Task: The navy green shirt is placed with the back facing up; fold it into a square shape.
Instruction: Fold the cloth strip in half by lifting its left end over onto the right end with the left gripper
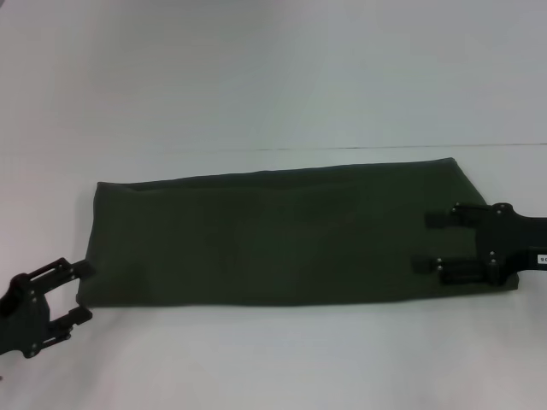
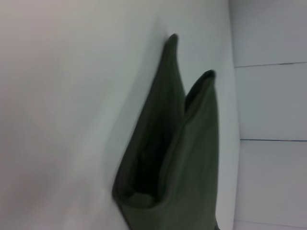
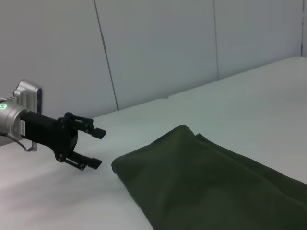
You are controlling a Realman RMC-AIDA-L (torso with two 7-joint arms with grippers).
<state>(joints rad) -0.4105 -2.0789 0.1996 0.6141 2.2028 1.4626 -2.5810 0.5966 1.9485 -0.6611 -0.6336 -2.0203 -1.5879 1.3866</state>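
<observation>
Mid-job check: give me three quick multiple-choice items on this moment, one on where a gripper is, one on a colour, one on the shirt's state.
1. Where is the right gripper?
A. over the shirt's right end
B. off the table
C. beside the left gripper

2. What colour is the navy green shirt?
A. white
B. dark olive green
C. red

3. How does the shirt lie?
A. spread flat with sleeves out
B. crumpled in a heap
C. folded into a long band

Answers: 1 A, its open fingers lie over that end. 2 B, plain dark green on the white table. 3 C, a long strip with no sleeves showing; the open left gripper sits at its left end.
</observation>
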